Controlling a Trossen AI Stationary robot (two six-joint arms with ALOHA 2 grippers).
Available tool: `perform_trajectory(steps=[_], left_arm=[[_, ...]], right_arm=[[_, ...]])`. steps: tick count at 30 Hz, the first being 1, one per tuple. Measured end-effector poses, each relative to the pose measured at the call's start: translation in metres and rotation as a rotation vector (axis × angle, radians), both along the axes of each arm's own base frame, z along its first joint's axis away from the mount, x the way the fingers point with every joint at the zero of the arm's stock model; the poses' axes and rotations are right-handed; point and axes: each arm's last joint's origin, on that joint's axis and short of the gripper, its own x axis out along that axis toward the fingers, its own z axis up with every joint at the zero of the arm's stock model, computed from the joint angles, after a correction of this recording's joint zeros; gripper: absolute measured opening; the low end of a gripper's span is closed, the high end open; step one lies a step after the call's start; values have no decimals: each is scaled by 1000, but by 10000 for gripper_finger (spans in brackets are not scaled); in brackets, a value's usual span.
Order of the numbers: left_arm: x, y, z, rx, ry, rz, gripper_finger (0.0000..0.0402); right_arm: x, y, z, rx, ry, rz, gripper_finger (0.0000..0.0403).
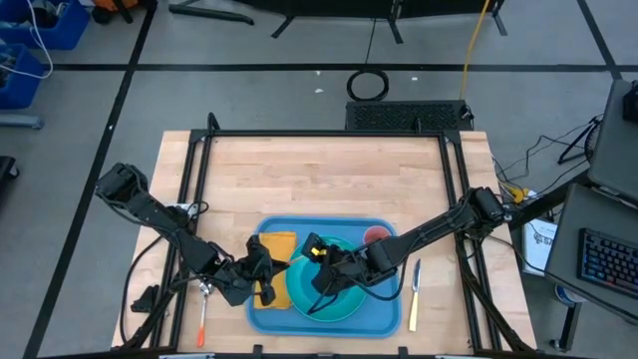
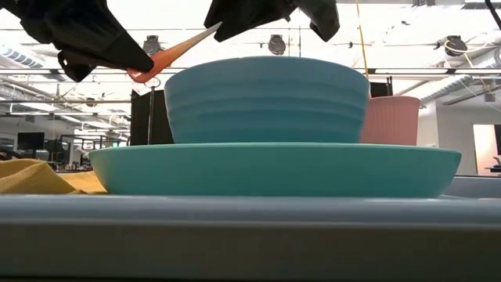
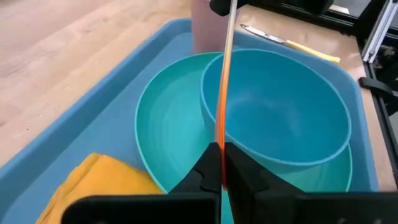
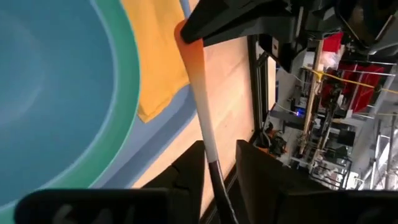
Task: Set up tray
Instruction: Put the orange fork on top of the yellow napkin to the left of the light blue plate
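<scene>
The blue tray [image 1: 387, 311] lies at the table's near edge. It carries a turquoise plate [image 2: 274, 168] with a blue bowl [image 3: 280, 118] standing in it, a pink cup [image 2: 391, 119] and a yellow cloth [image 1: 278, 249]. A slim utensil [image 3: 222, 112], orange at one end and pale at the other, hangs in the air between both grippers. My left gripper [image 3: 222, 168] is over the tray's left part and is shut on the utensil's orange end. My right gripper [image 4: 219, 168] is above the bowl. Its fingers stand open on either side of the pale end, and whether they touch it does not show. My left gripper pinches the utensil's orange end [image 3: 221, 146] between its two fingers, reaching at a downward slant from the table's left with the fingers at an angle to the utensil. The utensil is lifted clear above the plate and bowl. It points toward the right gripper and rises slightly that way [image 2: 176, 48].
A yellow-handled knife [image 1: 414, 294] lies on the table right of the tray. Another orange-handled utensil [image 1: 202, 314] lies on the table left of the tray. Bare wood stretches beyond the tray's far rim. Black frame rails run along the table's sides.
</scene>
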Motion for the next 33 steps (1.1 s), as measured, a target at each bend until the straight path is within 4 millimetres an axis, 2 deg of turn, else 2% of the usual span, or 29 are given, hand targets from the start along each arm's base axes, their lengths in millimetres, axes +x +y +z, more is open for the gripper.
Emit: perform_trajectory(steps=[8, 16, 24, 33], left_arm=[[-2, 2, -2, 3, 6, 46, 4], [-7, 5, -5, 4, -8, 153, 4], [-17, 0, -8, -53, -39, 233, 4], [-35, -20, -7, -153, -100, 228, 4]], right_arm=[[5, 0, 5, 0, -76, -20, 160], [5, -4, 11, -130, -171, -182, 215], [3, -6, 13, -115, -245, -299, 221], [-3, -5, 15, -76, -282, -360, 204]])
